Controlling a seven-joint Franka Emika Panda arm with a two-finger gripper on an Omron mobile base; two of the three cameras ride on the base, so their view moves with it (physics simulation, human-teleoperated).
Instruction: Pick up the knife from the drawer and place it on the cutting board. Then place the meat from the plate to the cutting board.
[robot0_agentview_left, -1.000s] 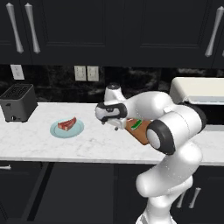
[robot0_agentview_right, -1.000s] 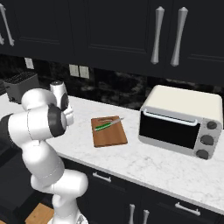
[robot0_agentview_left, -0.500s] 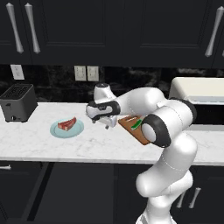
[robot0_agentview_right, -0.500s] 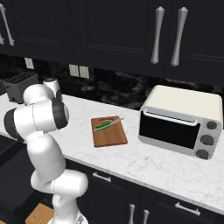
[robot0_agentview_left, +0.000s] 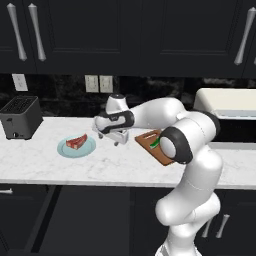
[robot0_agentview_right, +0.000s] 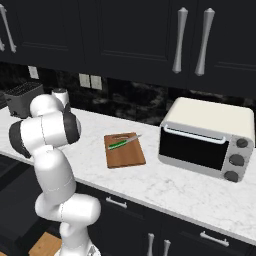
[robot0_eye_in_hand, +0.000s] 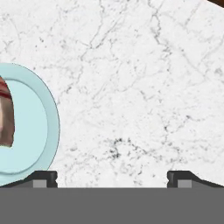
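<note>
The knife (robot0_agentview_left: 155, 143) with its green handle lies on the brown cutting board (robot0_agentview_left: 161, 151), which shows with the knife (robot0_agentview_right: 122, 144) on the cutting board (robot0_agentview_right: 126, 155) in the right base view too. The red meat (robot0_agentview_left: 76, 141) rests on the light blue plate (robot0_agentview_left: 75, 149) to the left. My gripper (robot0_agentview_left: 111, 137) hangs open over the bare counter between plate and board, closer to the plate. In the hand view the gripper (robot0_eye_in_hand: 112, 179) has nothing between its fingers, and the plate (robot0_eye_in_hand: 41, 127) and meat (robot0_eye_in_hand: 5, 114) sit at the left edge. I can make out drawers beneath the counter.
A black toaster (robot0_agentview_left: 20, 117) stands at the counter's far left. A white toaster oven (robot0_agentview_right: 205, 137) stands right of the board. The white marble counter (robot0_agentview_left: 115, 165) runs along a dark backsplash with upper cabinets above.
The arm has swung left, carrying the open gripper from above the cutting board toward the plate. The knife stays on the board.
</note>
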